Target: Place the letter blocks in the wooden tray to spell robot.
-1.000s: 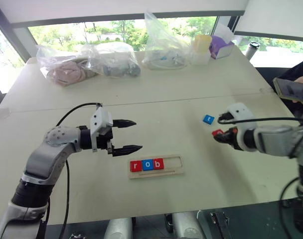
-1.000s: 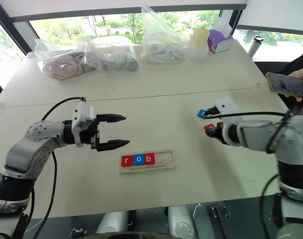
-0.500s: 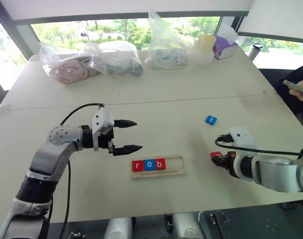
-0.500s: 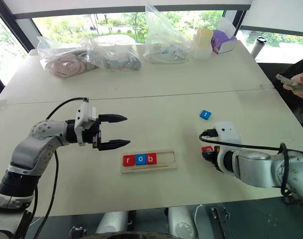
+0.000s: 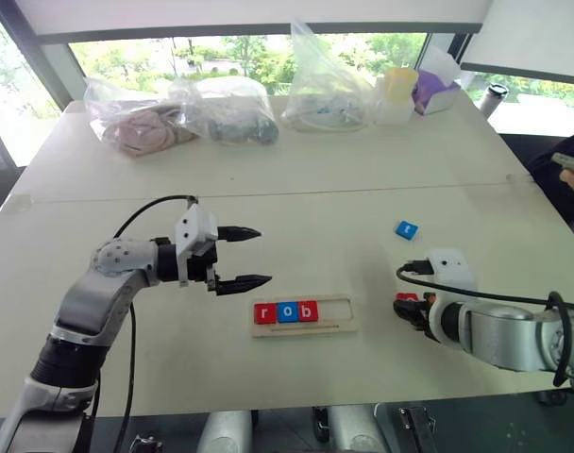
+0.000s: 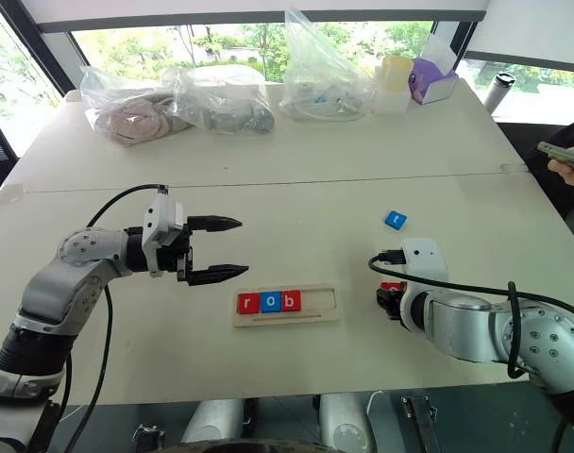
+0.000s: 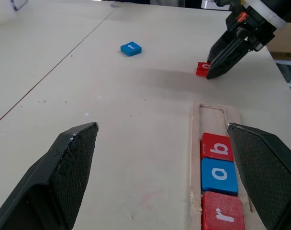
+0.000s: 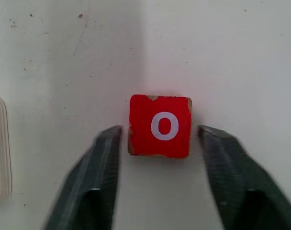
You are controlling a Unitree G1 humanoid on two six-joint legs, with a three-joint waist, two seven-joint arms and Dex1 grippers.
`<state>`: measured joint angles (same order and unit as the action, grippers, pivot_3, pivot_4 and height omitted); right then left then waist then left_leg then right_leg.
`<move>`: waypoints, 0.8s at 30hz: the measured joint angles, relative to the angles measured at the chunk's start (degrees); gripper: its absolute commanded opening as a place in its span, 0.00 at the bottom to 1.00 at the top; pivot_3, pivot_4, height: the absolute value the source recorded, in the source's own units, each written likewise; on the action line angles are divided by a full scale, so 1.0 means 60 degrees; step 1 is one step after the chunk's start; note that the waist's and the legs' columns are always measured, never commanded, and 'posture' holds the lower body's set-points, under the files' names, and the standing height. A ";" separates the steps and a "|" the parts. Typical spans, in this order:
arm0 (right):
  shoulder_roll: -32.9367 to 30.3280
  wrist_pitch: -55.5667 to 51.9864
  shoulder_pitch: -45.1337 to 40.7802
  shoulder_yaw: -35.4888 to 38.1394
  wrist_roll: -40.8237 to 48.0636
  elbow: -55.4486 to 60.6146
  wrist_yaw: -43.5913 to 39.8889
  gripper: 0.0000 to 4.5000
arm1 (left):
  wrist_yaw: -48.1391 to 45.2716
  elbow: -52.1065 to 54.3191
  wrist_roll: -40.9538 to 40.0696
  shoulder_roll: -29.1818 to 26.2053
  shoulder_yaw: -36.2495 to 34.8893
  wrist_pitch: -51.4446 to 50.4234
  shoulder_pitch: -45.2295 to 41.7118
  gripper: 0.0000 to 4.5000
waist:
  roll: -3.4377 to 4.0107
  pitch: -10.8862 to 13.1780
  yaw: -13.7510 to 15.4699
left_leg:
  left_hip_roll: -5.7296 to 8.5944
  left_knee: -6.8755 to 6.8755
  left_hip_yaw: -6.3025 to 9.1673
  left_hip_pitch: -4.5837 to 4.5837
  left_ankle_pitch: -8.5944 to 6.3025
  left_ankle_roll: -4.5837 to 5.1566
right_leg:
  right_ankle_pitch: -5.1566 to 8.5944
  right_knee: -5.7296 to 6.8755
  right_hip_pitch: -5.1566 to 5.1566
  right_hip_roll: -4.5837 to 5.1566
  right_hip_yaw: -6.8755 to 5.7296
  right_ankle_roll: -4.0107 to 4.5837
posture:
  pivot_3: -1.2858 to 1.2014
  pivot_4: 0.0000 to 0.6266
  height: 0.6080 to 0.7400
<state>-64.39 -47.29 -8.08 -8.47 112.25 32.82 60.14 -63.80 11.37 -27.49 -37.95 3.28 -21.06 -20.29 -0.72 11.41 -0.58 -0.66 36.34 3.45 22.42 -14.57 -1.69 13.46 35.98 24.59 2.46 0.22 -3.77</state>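
Red square "o" letter block [image 8: 160,126] flat on the bench [image 5: 315,198], just right of the long light-wood tray [image 5: 302,313], toward the near edge. Right end effector [image 8: 160,143] straddling it, black fingers [image 8: 101,163] apart with a gap on each side, not clamped. Red "r" [image 5: 265,312], blue "o" [image 5: 287,311], red "b" [image 5: 308,310] already in the tray's left half. Blue "t" block [image 5: 407,229] loose farther back. Left end effector [image 5: 242,256] hanging wide open, empty, left of the tray.
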 measured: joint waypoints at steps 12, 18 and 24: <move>-0.2180 -0.3652 -0.4430 -0.0844 -0.3189 0.0247 -0.7083 0.99 | 0.0064 0.0049 -0.0027 0.0026 -0.0003 -0.0162 -0.0018 1.00 | 0.0013 0.0000 0.0053 | -0.0020 -0.0016 0.0005 0.0009 0.0000 0.0000 | 0.0001 -0.0002 0.0027 -0.0016 -0.0014 0.0006 | 0.52 0.24 1.00; -0.4127 0.0462 -0.1576 -0.1436 -0.9813 -0.0108 -1.4724 0.99 | 0.0074 -0.0007 -0.0021 0.0040 -0.0016 -0.0161 -0.0059 1.00 | 0.0013 0.0000 0.0193 | 0.0003 -0.0014 -0.0030 0.0030 -0.0006 0.0005 | 0.0006 -0.0042 0.0027 0.0016 -0.0019 -0.0014 | 0.52 0.24 1.00; -0.3775 0.3694 0.0155 -0.0468 -1.2280 -0.2134 -1.7993 0.99 | 0.0102 0.0004 -0.0016 0.0031 -0.0027 -0.0155 -0.0030 1.00 | 0.0011 0.0001 0.0108 | 0.0001 0.0014 -0.0051 0.0003 -0.0006 0.0005 | -0.0001 -0.0006 0.0016 0.0015 -0.0003 -0.0014 | 0.52 0.24 1.00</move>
<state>-87.04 -25.12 -7.14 -11.28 38.57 20.01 -47.82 -63.19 11.39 -27.58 -37.77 3.12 -21.99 -20.47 -0.66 11.42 0.07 -0.65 36.42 3.14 22.44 -14.61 -1.67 13.45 35.94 24.68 2.56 0.21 -3.86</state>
